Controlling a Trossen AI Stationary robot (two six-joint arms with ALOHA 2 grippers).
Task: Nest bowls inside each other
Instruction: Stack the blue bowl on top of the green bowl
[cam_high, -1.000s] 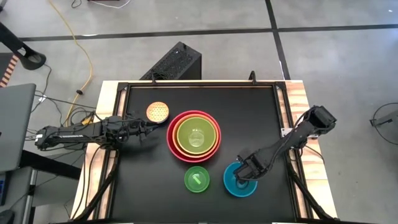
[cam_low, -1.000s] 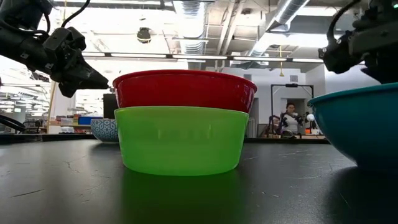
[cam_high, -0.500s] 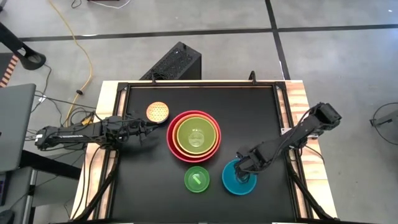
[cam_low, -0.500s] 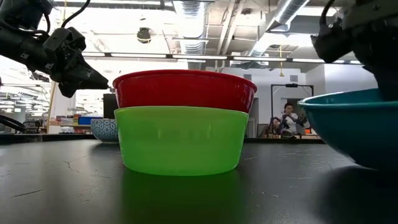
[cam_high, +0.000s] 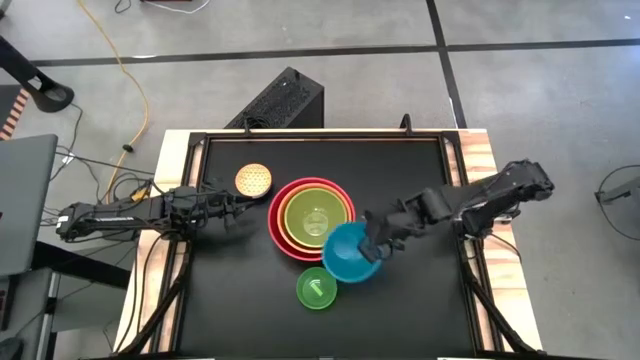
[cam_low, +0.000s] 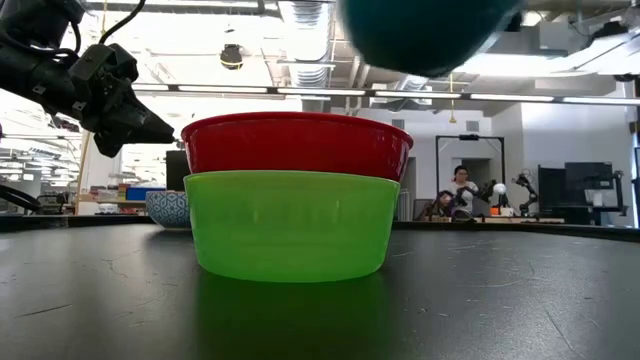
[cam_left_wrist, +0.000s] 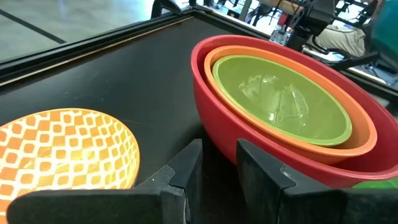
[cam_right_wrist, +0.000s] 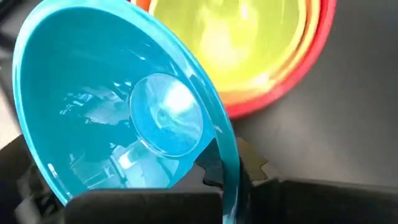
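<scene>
The red-pink bowl (cam_high: 273, 216) stands mid-table with the orange bowl (cam_left_wrist: 364, 134) and the lime green bowl (cam_high: 315, 220) nested in it. The blue bowl (cam_high: 345, 256) hangs tilted over the stack's near right edge, with my right gripper (cam_high: 378, 245) shut on it. The small dark green bowl (cam_high: 317, 288) stands on its base toward the near edge. A patterned yellow bowl (cam_high: 253, 179) sits left of the stack. My left gripper (cam_high: 243, 212) waits partly open beside the patterned bowl, nothing between its fingers. My right gripper pinches the blue bowl's rim (cam_right_wrist: 231, 180) on the side toward the table's right, one finger inside the bowl and one outside. The fingers slant down from the table's right. The bowl (cam_low: 430, 35) is lifted clear of the table and tilted.
A black box (cam_high: 285, 100) sits on the floor beyond the far edge. Wooden side rails (cam_high: 480, 160) border the black tabletop. A person (cam_low: 462, 190) sits in the room behind. Bare tabletop lies right of the stack (cam_high: 420, 180).
My right gripper has risen and swung from the table's near right toward the stack, turning as it went. The blue bowl, which stood on the table, has tipped, lifted clear and travelled with it to the stack's near right edge.
</scene>
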